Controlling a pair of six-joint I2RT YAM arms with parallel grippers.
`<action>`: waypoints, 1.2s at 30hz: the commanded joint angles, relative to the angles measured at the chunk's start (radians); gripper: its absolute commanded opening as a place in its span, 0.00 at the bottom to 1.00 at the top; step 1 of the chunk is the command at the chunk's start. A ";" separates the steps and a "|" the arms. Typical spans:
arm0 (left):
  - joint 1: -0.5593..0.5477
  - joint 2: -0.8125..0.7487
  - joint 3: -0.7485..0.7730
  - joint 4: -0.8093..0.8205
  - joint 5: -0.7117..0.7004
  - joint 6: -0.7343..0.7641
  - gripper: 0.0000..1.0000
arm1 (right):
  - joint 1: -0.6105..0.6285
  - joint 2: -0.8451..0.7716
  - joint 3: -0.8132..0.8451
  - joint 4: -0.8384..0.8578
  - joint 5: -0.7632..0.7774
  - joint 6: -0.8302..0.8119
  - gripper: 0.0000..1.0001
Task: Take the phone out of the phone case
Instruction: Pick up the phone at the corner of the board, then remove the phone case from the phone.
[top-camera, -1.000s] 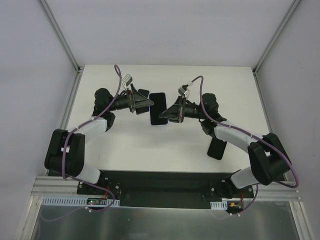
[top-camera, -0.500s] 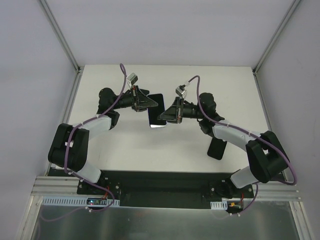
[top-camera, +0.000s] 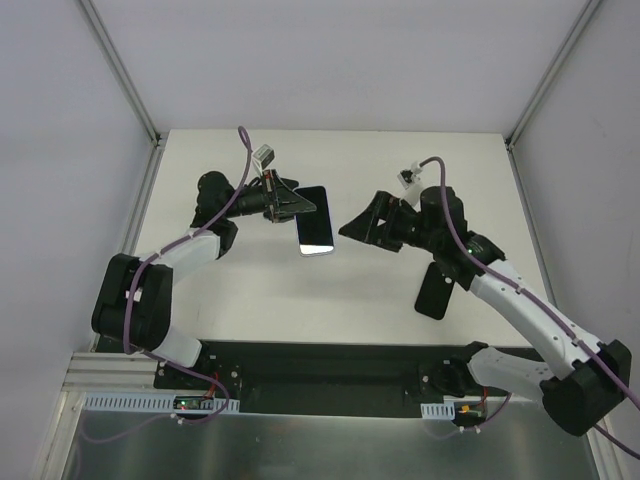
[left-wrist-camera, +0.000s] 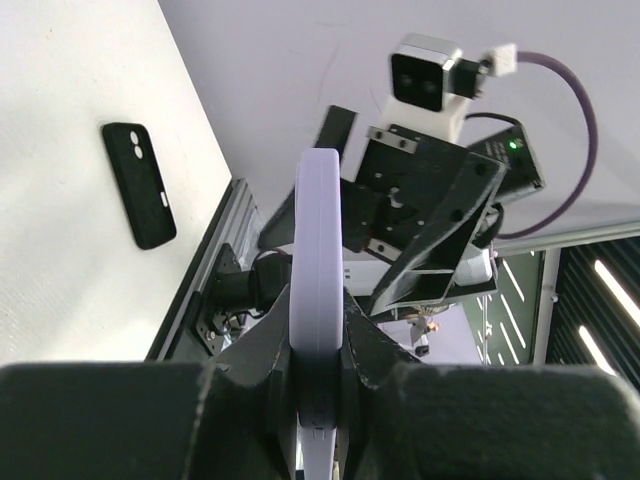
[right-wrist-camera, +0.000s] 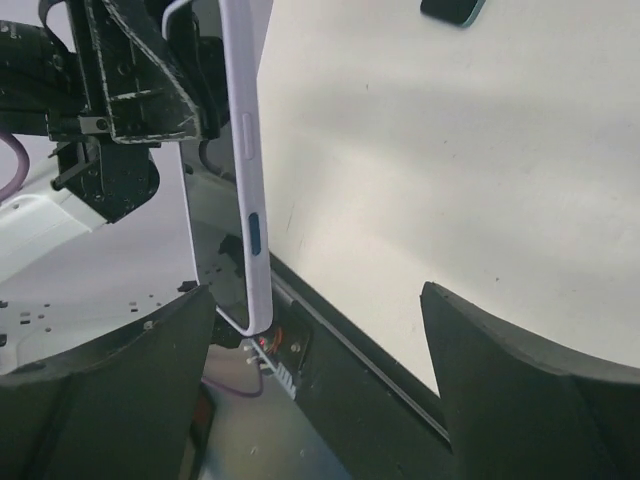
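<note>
Two grippers face each other above the table (top-camera: 250, 290). The left gripper (top-camera: 297, 206) is clamped on one edge of the lilac-cased phone (top-camera: 315, 234), holding it clear of the surface. Near it, the right gripper (top-camera: 352, 226) hangs with jaws spread, touching nothing. Farther right, the black case (top-camera: 434, 292) lies flat, apparently empty, but the phone is still in its own case.

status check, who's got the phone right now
Left tool shut on phone, held up off the table. Right tool open, apart from it. Nothing between them; black case-like slab flat on table, right side.
</note>
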 joint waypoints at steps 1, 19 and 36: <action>-0.005 -0.068 0.065 -0.026 -0.041 0.050 0.00 | 0.056 -0.067 0.080 -0.228 0.206 -0.120 0.86; -0.005 -0.133 0.079 -0.171 -0.066 0.131 0.00 | 0.185 -0.041 0.112 -0.252 0.320 -0.115 0.86; -0.005 -0.139 0.080 -0.203 -0.058 0.156 0.00 | 0.190 -0.005 0.153 -0.311 0.406 -0.117 0.85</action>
